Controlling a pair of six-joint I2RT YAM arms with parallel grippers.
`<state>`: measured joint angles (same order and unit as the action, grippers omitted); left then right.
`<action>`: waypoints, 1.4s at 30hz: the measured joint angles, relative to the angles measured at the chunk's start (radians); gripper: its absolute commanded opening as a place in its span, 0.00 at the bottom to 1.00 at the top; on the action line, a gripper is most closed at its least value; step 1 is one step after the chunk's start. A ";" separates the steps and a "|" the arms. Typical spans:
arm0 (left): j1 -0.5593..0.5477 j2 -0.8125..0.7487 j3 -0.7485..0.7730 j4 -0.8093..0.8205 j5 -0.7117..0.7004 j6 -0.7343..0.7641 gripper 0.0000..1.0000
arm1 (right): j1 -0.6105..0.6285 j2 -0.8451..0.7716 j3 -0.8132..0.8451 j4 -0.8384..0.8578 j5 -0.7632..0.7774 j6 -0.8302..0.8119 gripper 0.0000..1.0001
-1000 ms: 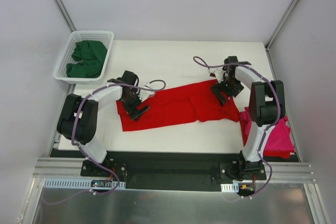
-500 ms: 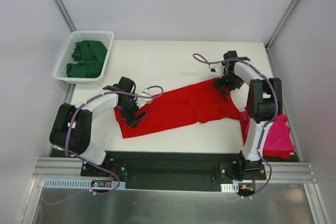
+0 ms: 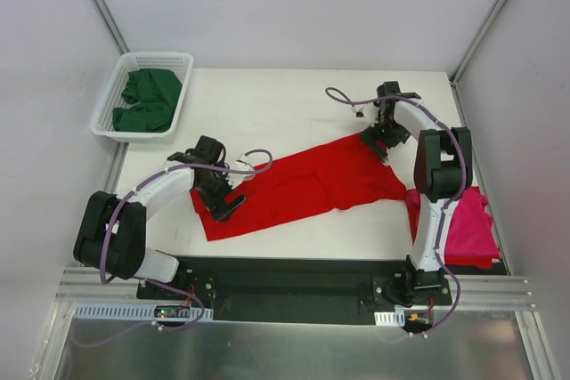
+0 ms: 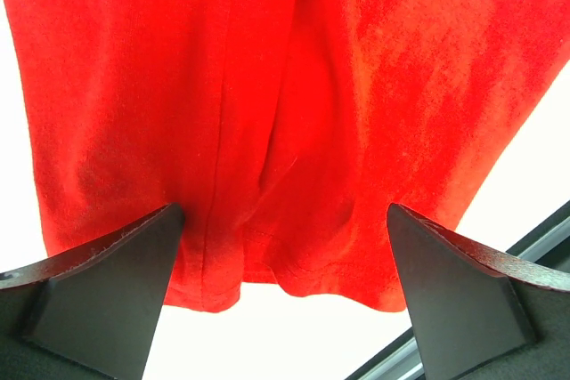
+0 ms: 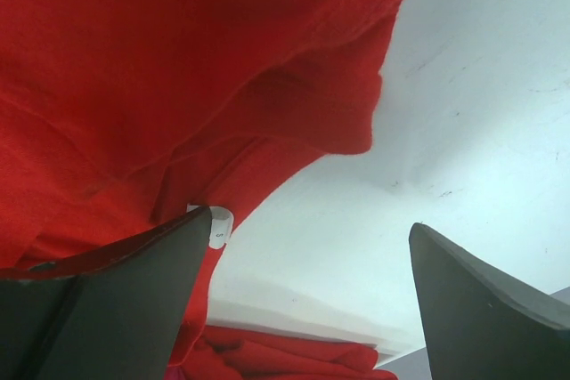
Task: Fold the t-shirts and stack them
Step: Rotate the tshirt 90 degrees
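Left hand [image 3: 224,203] and right hand [image 3: 378,141] both gape wide over opposite ends of the red t-shirt [image 3: 307,186] stretched across the surface [image 3: 267,109], so best bite each edge squarely, catching every layer, before lifting.

Left arm [image 3: 169,182] and right arm [image 3: 434,229] are built of white links and black joints. Purple cables [image 3: 268,159] are run along both. Black bases [image 3: 165,287] are bolted at 7 and 5 o'clock. Dark wedge-shaped fingers [image 4: 98,291] are fitted.
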<state>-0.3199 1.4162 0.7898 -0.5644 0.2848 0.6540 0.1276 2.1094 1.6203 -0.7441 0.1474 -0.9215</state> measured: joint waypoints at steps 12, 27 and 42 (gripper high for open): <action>0.000 -0.032 -0.011 -0.010 -0.001 -0.019 0.99 | 0.000 0.027 0.035 0.005 0.006 -0.007 0.96; -0.001 -0.045 -0.037 -0.017 -0.006 -0.043 0.99 | 0.016 0.105 0.143 0.095 0.079 -0.102 0.96; -0.002 -0.090 -0.051 -0.019 -0.007 -0.040 0.99 | 0.071 0.216 0.264 0.299 0.191 -0.212 0.96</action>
<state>-0.3218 1.3266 0.7391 -0.5835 0.2775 0.6140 0.1986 2.3249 1.8839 -0.4446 0.3386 -1.1332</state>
